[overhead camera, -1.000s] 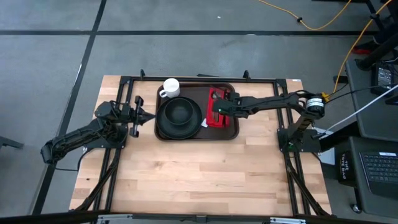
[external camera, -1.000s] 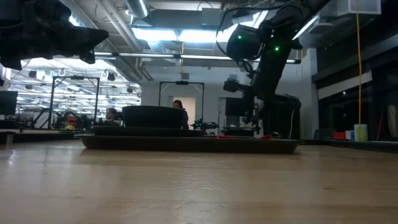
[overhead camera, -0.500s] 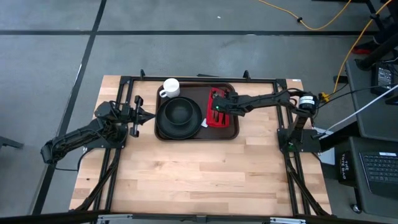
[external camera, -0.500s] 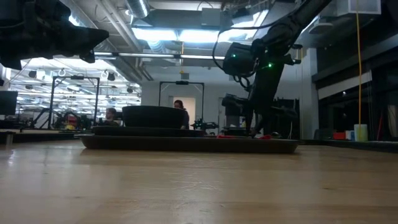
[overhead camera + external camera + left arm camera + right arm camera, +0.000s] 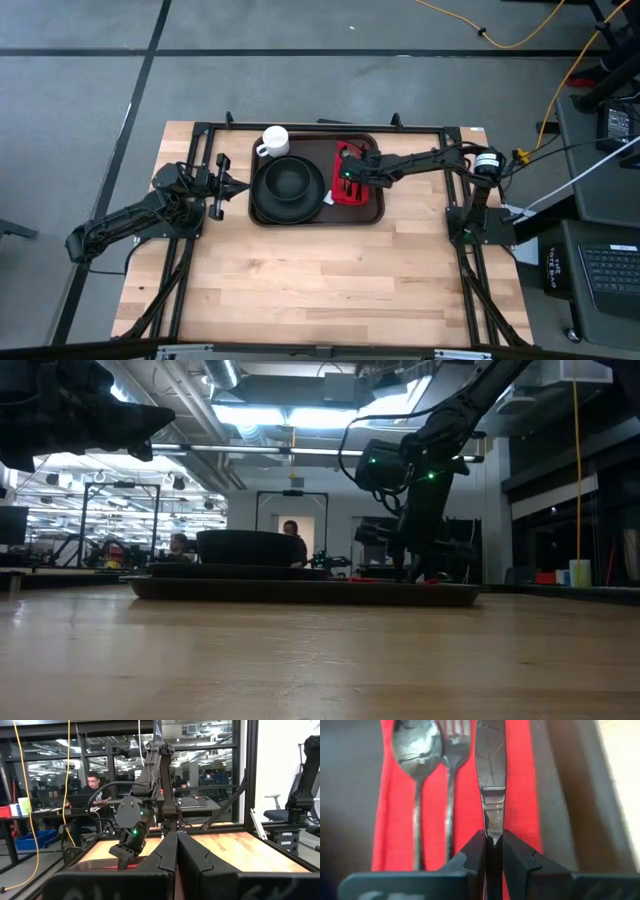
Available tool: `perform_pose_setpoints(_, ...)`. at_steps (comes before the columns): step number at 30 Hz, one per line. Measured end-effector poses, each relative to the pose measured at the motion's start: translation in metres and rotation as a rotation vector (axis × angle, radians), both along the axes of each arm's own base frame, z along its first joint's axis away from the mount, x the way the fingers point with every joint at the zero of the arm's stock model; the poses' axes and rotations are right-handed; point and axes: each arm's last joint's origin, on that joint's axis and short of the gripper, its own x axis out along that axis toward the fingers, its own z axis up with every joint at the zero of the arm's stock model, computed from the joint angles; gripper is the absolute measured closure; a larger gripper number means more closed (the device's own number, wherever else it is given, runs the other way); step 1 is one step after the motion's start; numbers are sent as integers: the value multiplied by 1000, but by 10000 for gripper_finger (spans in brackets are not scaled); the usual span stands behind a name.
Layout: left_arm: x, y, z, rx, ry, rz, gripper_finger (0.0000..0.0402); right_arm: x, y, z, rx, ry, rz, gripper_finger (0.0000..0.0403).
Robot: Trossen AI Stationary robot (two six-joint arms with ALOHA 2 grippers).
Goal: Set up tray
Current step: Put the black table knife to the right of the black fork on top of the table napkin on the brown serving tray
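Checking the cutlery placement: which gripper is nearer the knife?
Right. The right gripper is shut on the knife handle over the red napkin. The left gripper waits shut, off the tray's left end.

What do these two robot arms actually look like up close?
Both arms are dark, nearly black, built from slim jointed segments. The right arm carries small green lights near its wrist and a pale round part at its base end, with cables along it. Each gripper, like the left gripper, ends in two blocky, angular black fingers.

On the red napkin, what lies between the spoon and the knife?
A metal fork lies between the metal spoon and the metal knife on the red cloth napkin, seen in the right wrist view.
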Motion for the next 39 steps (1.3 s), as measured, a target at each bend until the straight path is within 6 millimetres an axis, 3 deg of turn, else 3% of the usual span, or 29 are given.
perform_pose_setpoints(39,0,0,0,-11,1,-7,400,0,-1,0,-33,20,20,335)
